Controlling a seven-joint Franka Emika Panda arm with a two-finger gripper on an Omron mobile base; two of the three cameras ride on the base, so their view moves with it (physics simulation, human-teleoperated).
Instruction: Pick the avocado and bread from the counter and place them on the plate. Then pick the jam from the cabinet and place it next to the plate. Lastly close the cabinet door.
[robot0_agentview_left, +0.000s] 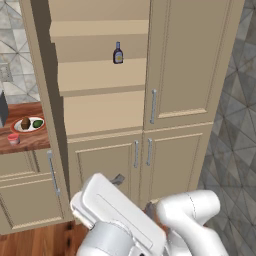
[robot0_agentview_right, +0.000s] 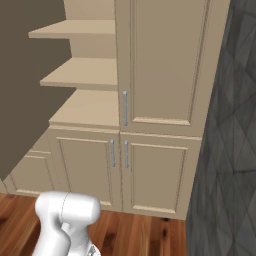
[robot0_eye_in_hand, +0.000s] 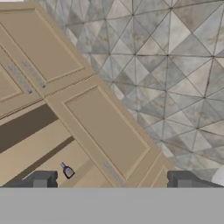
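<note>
The white plate (robot0_agentview_left: 19, 128) sits on the counter (robot0_agentview_left: 30, 144) at the far left, with the brown bread (robot0_agentview_left: 25, 122) and the green avocado (robot0_agentview_left: 37, 123) on it. The red-pink jam (robot0_agentview_left: 13, 139) stands on the counter just in front of the plate. The cabinet (robot0_agentview_left: 102, 107) has its left upper cabinet door (robot0_agentview_left: 46, 75) swung open, and its dark brown inside (robot0_agentview_right: 30, 85) faces the right base camera. My gripper (robot0_eye_in_hand: 112, 181) is open and empty, low in front of the cabinet and apart from everything.
A dark bottle (robot0_agentview_left: 118, 52) with a pale label stands on an upper shelf, and the bottle (robot0_eye_in_hand: 68, 171) is small in the hand view. The right upper door (robot0_agentview_left: 185, 60) and the two lower doors (robot0_agentview_left: 135, 160) are shut. A grey tiled wall (robot0_agentview_right: 225, 125) stands to the right.
</note>
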